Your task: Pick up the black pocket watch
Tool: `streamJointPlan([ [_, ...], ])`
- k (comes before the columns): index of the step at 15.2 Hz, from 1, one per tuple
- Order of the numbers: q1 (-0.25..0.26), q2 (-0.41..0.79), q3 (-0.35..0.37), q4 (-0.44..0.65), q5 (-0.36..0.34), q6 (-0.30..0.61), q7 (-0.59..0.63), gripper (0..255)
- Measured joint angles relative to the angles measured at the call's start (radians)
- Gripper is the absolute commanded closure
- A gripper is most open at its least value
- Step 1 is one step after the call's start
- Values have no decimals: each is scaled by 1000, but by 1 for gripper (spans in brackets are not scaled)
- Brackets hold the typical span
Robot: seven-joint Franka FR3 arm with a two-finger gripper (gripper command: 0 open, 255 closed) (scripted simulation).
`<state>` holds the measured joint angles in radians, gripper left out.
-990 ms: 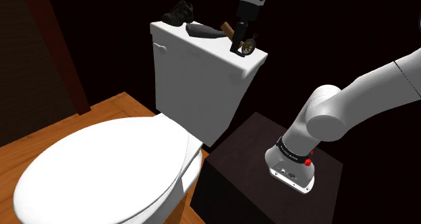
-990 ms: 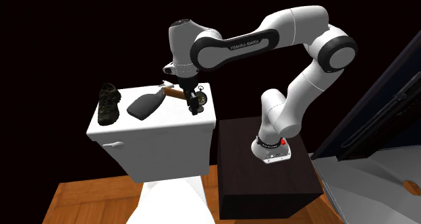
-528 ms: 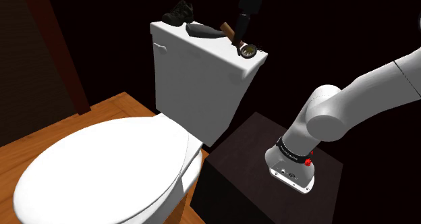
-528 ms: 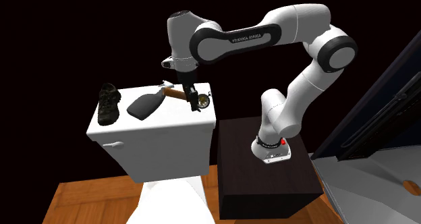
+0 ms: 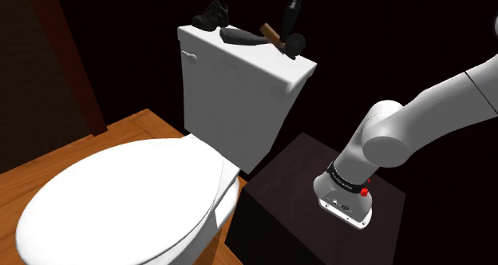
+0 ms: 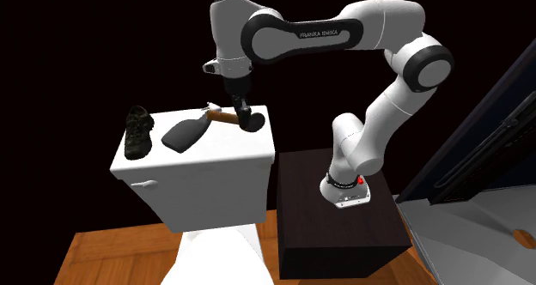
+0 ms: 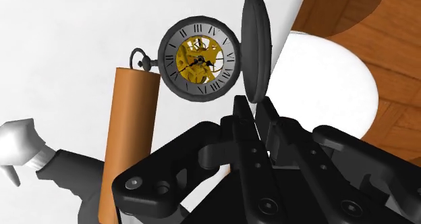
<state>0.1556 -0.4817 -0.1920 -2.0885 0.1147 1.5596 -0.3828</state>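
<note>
Tool: my tool [image 7: 255, 108] is all black and hard-edged. Its two slim fingers [image 7: 241, 118] are drawn almost together and clamp the rim of the pocket watch's open cover.
Pocket watch: the pocket watch [image 7: 198, 59] has a round dark case and a white dial with black Roman numerals. Gold gearwork shows in the middle of the dial, and a small ring sits on the crown. The cover is a dark grey disc standing edge-on beside the dial, and that disc is what I grip.
Where it is: the watch hangs from my tool over the end of the tank lid nearest the stand, just beside the tip of the brown wooden dowel. I cannot tell whether it touches the lid.
Dowel and bottle: the dowel is smooth, round and of brown wood, and the bottle by it is dark with a white spray top. They lie flat on the lid between the watch and the shoe.
Shoe: the shoe [image 6: 137, 131] is dark and lumpy and sits at the lid's other end, well apart from the watch.
Tank lid: the tank lid [image 6: 215, 148] is a plain white, smooth, flat slab with rounded edges.
Views: the wrist view gives the dial, the numerals and my grip on the cover. The shoulder and second exterior views give the watch as a small dark round shape under my tool.
Farther out: the white arm [image 6: 318, 43] has dark joints. It rises from a dark box stand [image 6: 335, 232] beside the glossy white toilet seat [image 5: 128, 199], over a wooden plank floor [image 5: 120, 129].
</note>
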Motion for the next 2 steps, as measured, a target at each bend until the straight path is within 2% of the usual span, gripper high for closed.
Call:
streamJointPlan([
  [2, 2, 6, 1, 25, 2, -19, 4, 255],
])
